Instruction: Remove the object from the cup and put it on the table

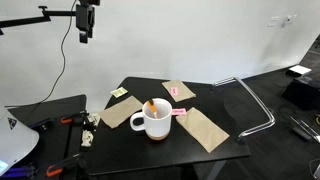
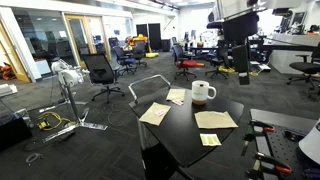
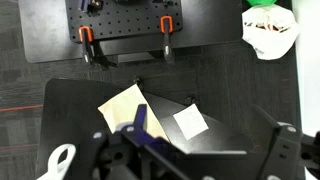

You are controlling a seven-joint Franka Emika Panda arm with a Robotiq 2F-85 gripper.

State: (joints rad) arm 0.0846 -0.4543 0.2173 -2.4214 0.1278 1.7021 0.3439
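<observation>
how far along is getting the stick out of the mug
Done: nothing; the thin orange-tan stick sits inside the large white ceramic mug. In hand: nothing; the open gripper hangs high up. Left: grasp it, lift it out, lay it on the black table.

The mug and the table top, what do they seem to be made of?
The mug looks like glazed ceramic: white, smooth and thick-walled. The table has a matte black top, perhaps laminate or painted board; it shows a soft sheen, and the look leaves it open.

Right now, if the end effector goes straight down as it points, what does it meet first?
Probably the bare black table, close to the small pale note, not the cup. The end effector hangs high, so depth is uncertain.
</observation>
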